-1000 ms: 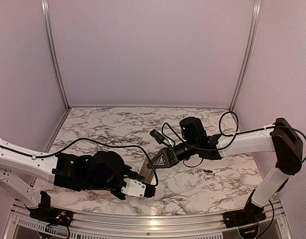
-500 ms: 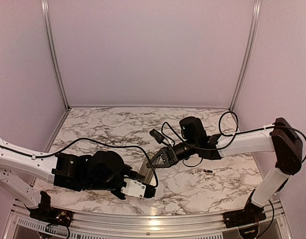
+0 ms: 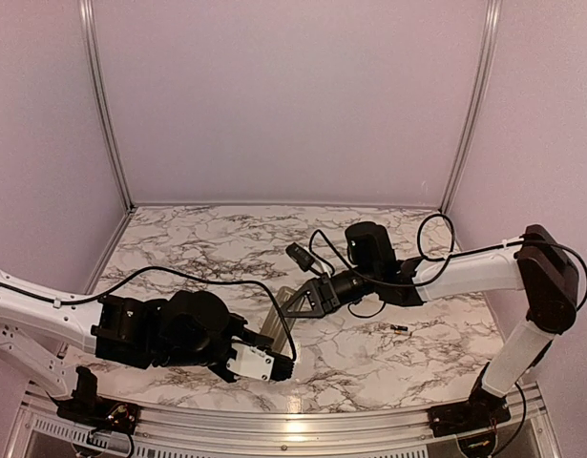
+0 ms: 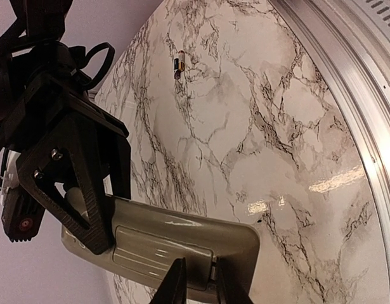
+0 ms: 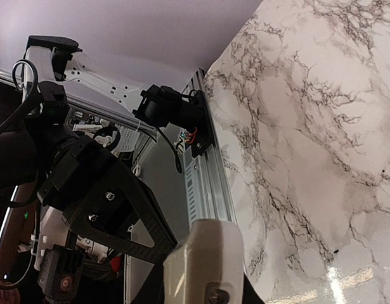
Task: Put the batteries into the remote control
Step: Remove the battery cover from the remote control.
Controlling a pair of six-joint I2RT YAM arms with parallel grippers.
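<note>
Remote control point(image 4: 182, 237), grey-beige back showing, held over marble table point(image 4: 296, 158).
Right gripper point(image 3: 297, 307) pinches one end; left gripper point(image 4: 201, 290) grip unclear; battery point(image 3: 398, 329) lies at its 3 o'clock.

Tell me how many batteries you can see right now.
1. One battery lies loose on the marble table, right of the remote control held by the right gripper. More may be hidden behind the arms or inside the remote.
</note>
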